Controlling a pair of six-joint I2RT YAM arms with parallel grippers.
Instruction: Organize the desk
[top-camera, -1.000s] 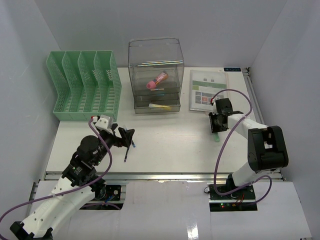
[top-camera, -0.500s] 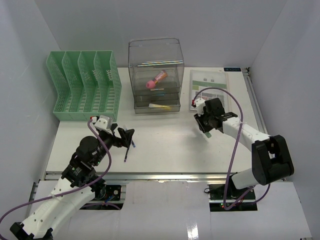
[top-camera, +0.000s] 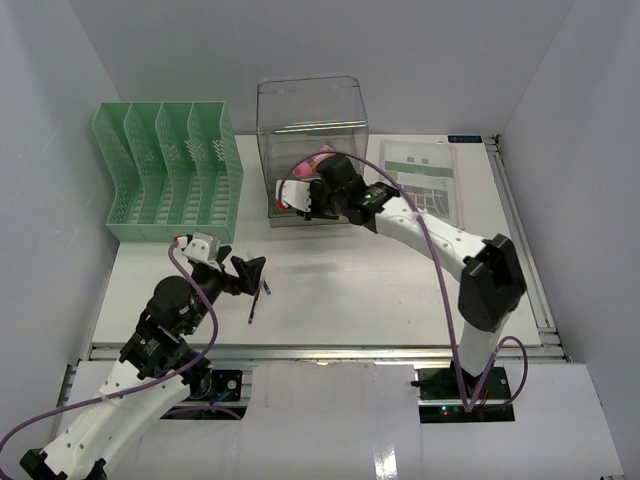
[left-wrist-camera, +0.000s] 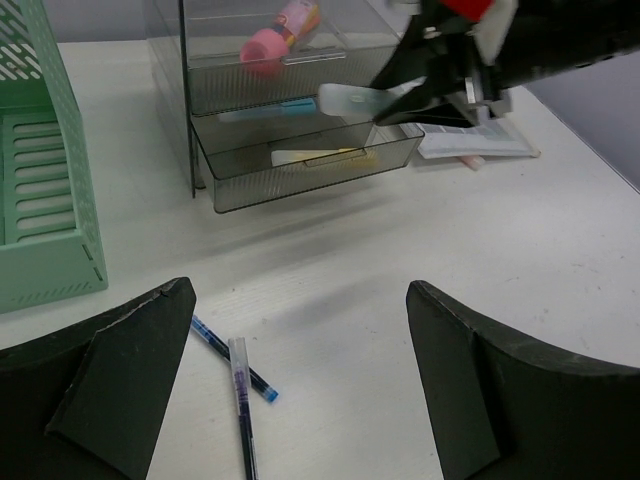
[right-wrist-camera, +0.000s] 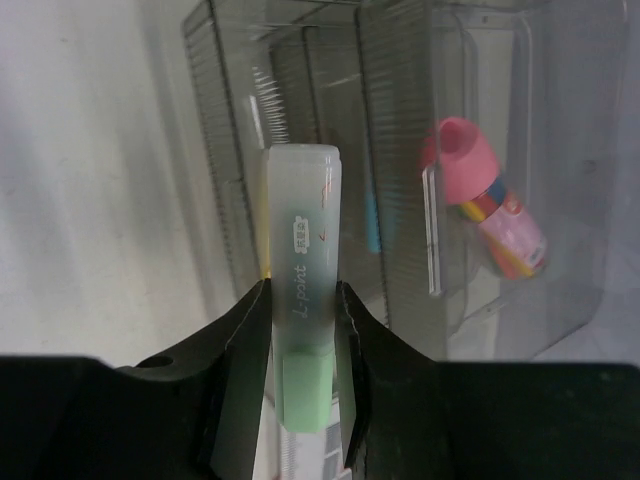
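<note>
i'm at the putting-away step. my right pincer (right-wrist-camera: 303, 300) is clamped snugly on a pale green translucent highlighter (right-wrist-camera: 300, 220), cap end forward, held over the lowest drawer of the smoky clear plastic drawer unit (top-camera: 312, 120). the unit's lowest drawer (left-wrist-camera: 310, 170) stands pulled out. the large flat white counter (top-camera: 380, 290) spreads beneath both arms, its silver rail along the near edge. next i'd judge the highlighter must be lowered inside the drawer's walls and let go without knocking the front lip. my left pincer (top-camera: 248, 270) hangs wide open with nothing in it, high above two crossed blue pens (left-wrist-camera: 240, 385) lying on the counter near the mint green mesh file rack (top-camera: 170, 170). those look like the next pickup.
</note>
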